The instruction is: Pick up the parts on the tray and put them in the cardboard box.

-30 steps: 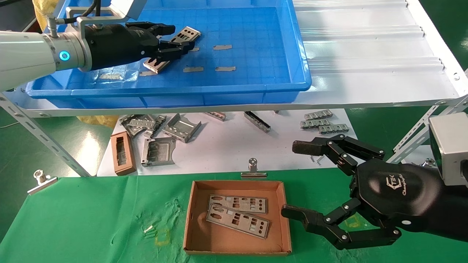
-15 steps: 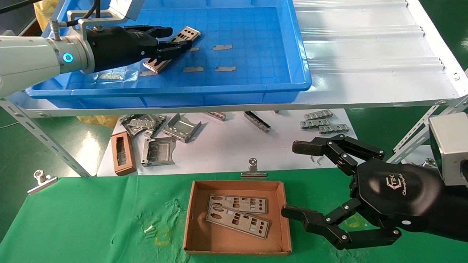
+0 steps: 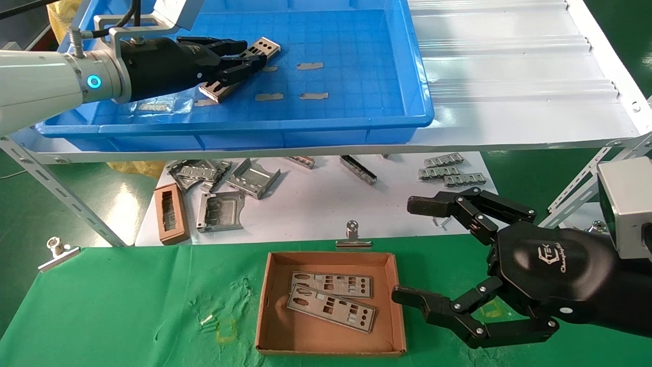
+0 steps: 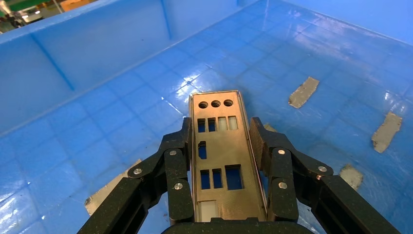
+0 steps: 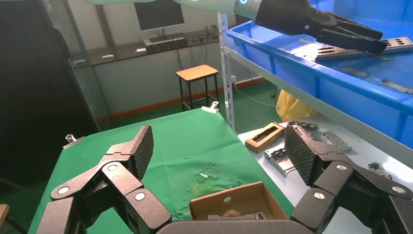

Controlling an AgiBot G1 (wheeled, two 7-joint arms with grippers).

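A silver punched plate (image 3: 265,47) lies slanted in the blue tray (image 3: 356,76), toward its left side. My left gripper (image 3: 243,57) is shut on this plate. In the left wrist view the plate (image 4: 219,161) runs between the black fingers (image 4: 178,165), which press on both of its long edges, over the tray floor (image 4: 97,73). The cardboard box (image 3: 262,306) sits on the green cloth and holds two plates, one (image 3: 331,284) partly under the other (image 3: 331,309). My right gripper (image 3: 413,251) is open and empty just right of the box, which also shows in the right wrist view (image 5: 229,200).
Grey tape bits (image 3: 310,66) dot the tray floor. On the white sheet under the shelf lie bent grey brackets (image 3: 244,178), a small brown frame (image 3: 171,214) and linked strips (image 3: 448,171). Binder clips (image 3: 351,237) (image 3: 58,252) hold the cloth's edge. A ribbed white shelf (image 3: 509,76) lies right of the tray.
My left gripper's fingers have closed onto the plate's long edges, and the plate's far end has shifted slightly. The right arm has not moved.
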